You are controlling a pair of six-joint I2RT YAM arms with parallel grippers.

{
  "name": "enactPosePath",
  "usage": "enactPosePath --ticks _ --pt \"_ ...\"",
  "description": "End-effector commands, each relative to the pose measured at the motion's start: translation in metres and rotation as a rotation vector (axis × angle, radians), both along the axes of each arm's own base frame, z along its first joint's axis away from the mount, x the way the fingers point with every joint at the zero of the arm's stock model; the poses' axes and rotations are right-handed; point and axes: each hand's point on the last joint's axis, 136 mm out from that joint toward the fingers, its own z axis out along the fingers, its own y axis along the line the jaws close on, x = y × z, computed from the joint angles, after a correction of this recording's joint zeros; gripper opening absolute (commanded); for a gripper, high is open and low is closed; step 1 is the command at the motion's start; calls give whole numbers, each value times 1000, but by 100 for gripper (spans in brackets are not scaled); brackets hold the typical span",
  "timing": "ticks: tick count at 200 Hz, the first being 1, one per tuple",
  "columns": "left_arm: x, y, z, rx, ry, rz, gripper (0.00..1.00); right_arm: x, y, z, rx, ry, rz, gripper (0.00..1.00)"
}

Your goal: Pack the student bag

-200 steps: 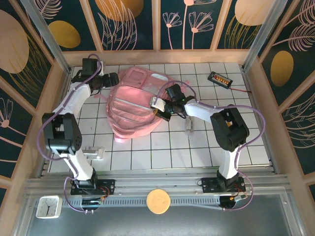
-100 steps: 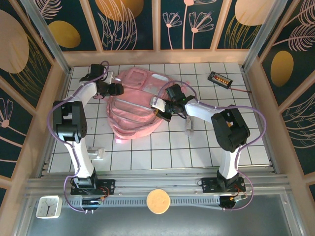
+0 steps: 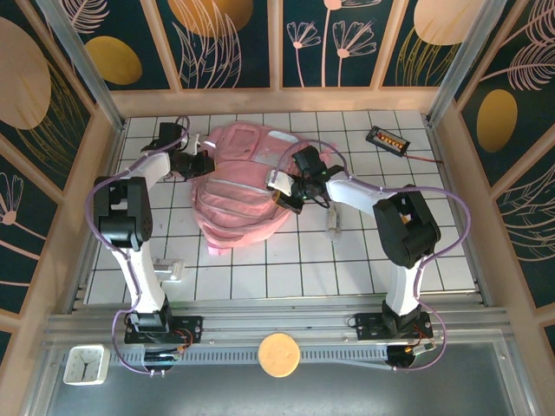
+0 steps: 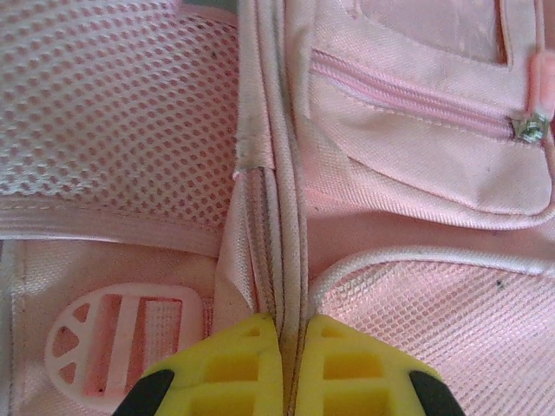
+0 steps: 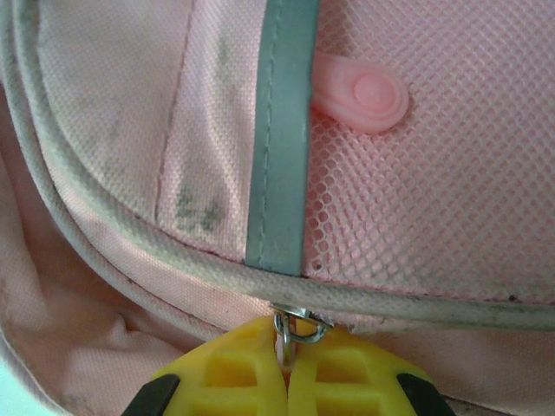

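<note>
The student bag, a large soft pink backpack, lies flat on the white tiled table toward the back. My left gripper is at its upper left edge. In the left wrist view the yellow fingers of the left gripper are shut on a piped seam of the student bag, beside a pink strap buckle. My right gripper sits at the bag's right side. In the right wrist view the right gripper is shut on a zipper pull, whose metal ring shows at the fingertips under the bag's piping.
A black device with orange parts and a red lead lies at the back right. A small pale item rests right of the bag, another near the left arm. A clock and a round disc sit on the front ledge.
My left gripper has moved right to the bag's edge and shut on its seam. The right gripper has kept its hold and hardly moved.
</note>
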Motion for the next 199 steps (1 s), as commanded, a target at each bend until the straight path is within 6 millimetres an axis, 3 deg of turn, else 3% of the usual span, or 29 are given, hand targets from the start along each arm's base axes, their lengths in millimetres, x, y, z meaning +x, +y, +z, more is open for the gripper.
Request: enactPosePath --ticks 1,29,51,94,146,178,199 --pt "-4 -3 21 -124 8 204 0 -21 -10 -1 -50 141 -34 0" --pt "-12 5 28 -285 4 442 0 -60 -9 -1 -84 273 -20 0" --pt "-26 5 31 -393 0 559 0 -78 2 0 -86 343 -41 0" --pt "-47 21 47 -513 -47 764 0 -84 35 17 -32 453 -126 0" --pt "-51 -16 67 -546 -76 735 0 -65 88 27 55 717 -376 0" --pt "-55 -13 63 -523 -91 755 0 -78 101 29 78 863 -395 0" --pt "-55 -9 60 -469 -102 753 0 -96 102 43 124 921 -343 0"
